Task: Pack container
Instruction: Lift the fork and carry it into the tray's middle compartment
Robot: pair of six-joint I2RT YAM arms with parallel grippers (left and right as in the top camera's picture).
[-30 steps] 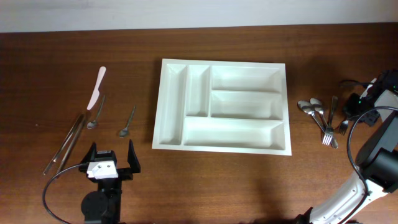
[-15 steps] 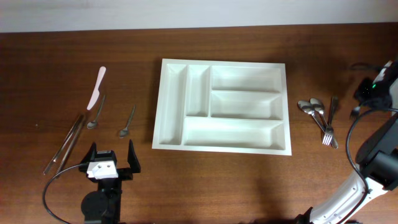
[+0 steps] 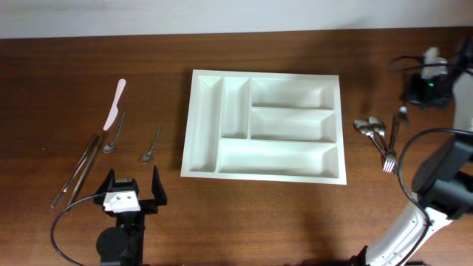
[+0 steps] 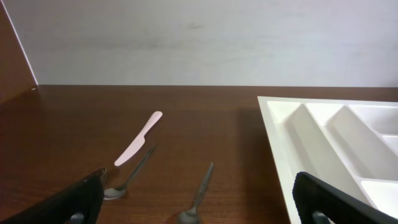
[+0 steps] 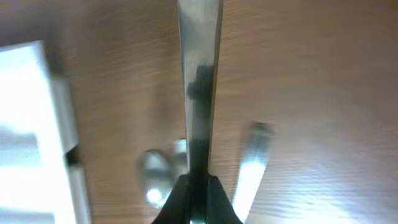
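Note:
The white five-compartment container (image 3: pixel 188 140) lies mid-table with nothing in it; its corner shows in the left wrist view (image 4: pixel 278 140) and blurred in the right wrist view (image 5: pixel 28 118). My right gripper (image 3: pixel 420 90) hovers at the far right, shut on a long flat metal utensil (image 5: pixel 199 74); which kind it is I cannot tell. Below it lie two spoons (image 3: pixel 367 127) and a fork (image 3: pixel 389 151). My left gripper (image 3: pixel 133 191) is open and empty near the front left, low over the table (image 4: pixel 199 198).
Left of the container lie a pink knife (image 3: pixel 115 102), a spoon (image 3: pixel 114 137), a small spoon (image 3: pixel 151 145) and two long metal sticks (image 3: pixel 77 170). The knife (image 4: pixel 138 138) and both spoons also show in the left wrist view. A wall lies beyond the far edge.
My right gripper has moved from the table's right edge toward the far side and leftward, over the right-hand cutlery pile, with a utensil in its jaws. The left arm has not moved.

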